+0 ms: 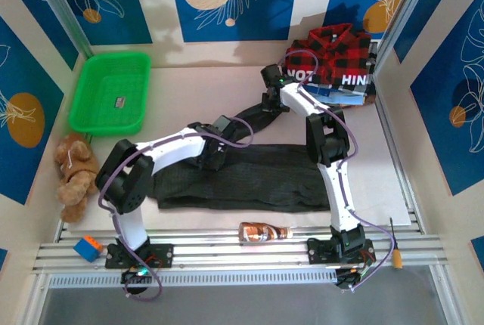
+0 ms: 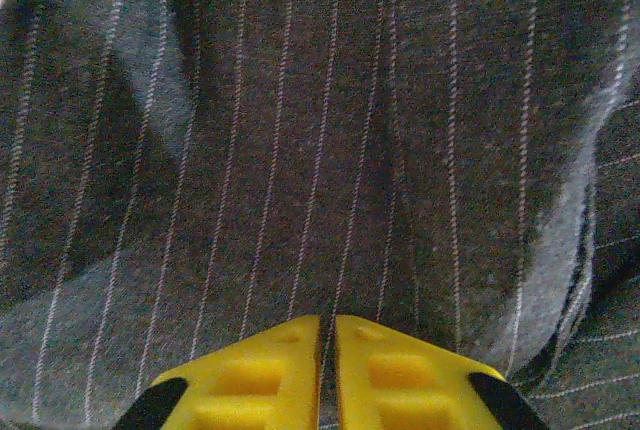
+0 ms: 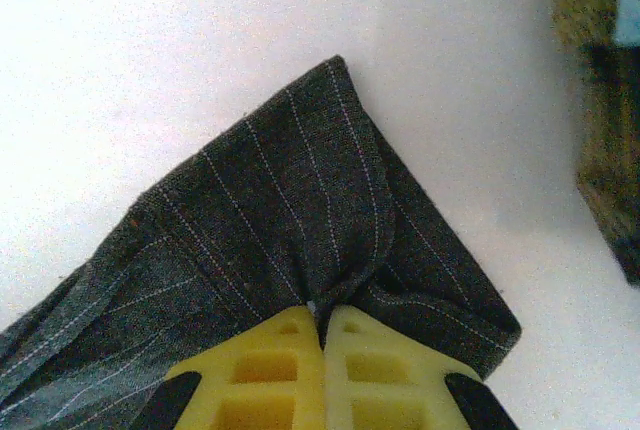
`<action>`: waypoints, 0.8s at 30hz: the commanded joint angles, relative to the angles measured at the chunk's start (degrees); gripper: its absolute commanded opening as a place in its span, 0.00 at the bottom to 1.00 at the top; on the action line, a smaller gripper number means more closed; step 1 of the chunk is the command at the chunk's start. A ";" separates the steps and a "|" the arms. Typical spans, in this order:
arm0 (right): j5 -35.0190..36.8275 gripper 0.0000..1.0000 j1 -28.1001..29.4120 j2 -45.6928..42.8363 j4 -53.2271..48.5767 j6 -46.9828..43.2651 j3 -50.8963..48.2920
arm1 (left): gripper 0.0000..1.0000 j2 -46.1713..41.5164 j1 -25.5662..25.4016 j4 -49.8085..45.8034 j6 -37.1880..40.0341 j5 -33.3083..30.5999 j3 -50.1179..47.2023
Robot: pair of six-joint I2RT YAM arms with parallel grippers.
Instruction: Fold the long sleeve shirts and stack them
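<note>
From the top camera I see the charcoal shirt (image 1: 249, 177) lying as a long band across the middle of the counter (image 1: 197, 91). Its near edge runs close to the counter's front, just behind a bottle (image 1: 265, 232) on the rails. One sleeve stretches up and right. The left end effector (image 1: 215, 157) sits on the band's far edge; the right end effector (image 1: 271, 103) is at the sleeve's far end. The plaid shirt (image 1: 333, 53) is folded in the far right corner. Bare counter lies between the sleeve and the green basket (image 1: 106, 128) at far left, and along the right side of the band.

On the left wrist camera, the end effector (image 2: 328, 328) has its fingers slightly apart over the striped cloth (image 2: 330, 130); whether a fold is caught I cannot tell.

On the right wrist camera, the end effector (image 3: 322, 315) pinches the sleeve (image 3: 300, 200), the cloth puckering into the fingertips. The cuff's edges lie flat, with open white counter (image 3: 200, 50) beyond them.
</note>
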 commanded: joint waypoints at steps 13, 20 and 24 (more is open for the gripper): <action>0.36 0.00 1.61 -21.99 -8.78 0.20 -11.04 | 0.24 -19.76 4.19 16.58 1.93 13.51 -14.31; -0.64 0.00 1.85 -27.74 -12.53 1.55 -12.45 | 0.62 -17.48 2.64 20.74 0.07 20.23 -14.69; -1.18 0.00 1.94 -27.94 -13.47 2.01 -11.87 | 0.66 -14.18 1.79 20.42 1.73 20.23 -13.13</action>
